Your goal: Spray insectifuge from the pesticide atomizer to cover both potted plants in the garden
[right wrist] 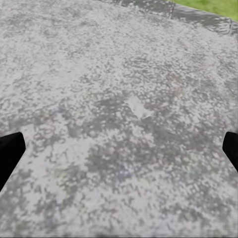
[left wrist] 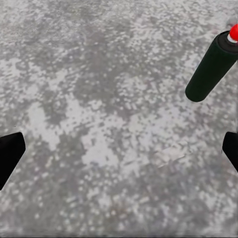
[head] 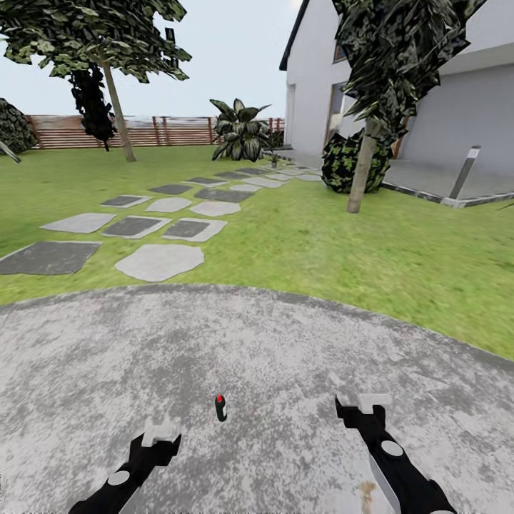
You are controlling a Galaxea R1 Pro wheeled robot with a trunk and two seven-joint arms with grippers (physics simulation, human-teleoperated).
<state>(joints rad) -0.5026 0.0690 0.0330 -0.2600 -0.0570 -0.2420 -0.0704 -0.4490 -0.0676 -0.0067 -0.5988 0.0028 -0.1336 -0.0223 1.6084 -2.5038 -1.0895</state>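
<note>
The pesticide atomizer (head: pixel 220 407), a dark green can with a red cap, stands upright on the grey paved patio (head: pixel 250 343) of the garden, between my two arms. My left gripper (head: pixel 160 431) hovers a little to its left, open and empty. In the left wrist view the atomizer (left wrist: pixel 210 69) stands off to one side, outside the open gripper (left wrist: pixel 119 153). My right gripper (head: pixel 364 402) is farther from the can on its right, also open, and its wrist view has bare paving between the fingers (right wrist: pixel 10 153). One small potted plant (head: pixel 274 160) stands far off beside the stone path.
Green lawn (head: pixel 335 243) lies beyond the patio, crossed by grey stepping stones (head: pixel 158 261). A thin tree trunk (head: pixel 363 171), a dark bush (head: pixel 343 163) and a big striped-leaf plant (head: pixel 241 132) stand ahead. A brown slatted fence (head: pixel 143 131) closes the back; the house (head: pixel 428 93) is at right.
</note>
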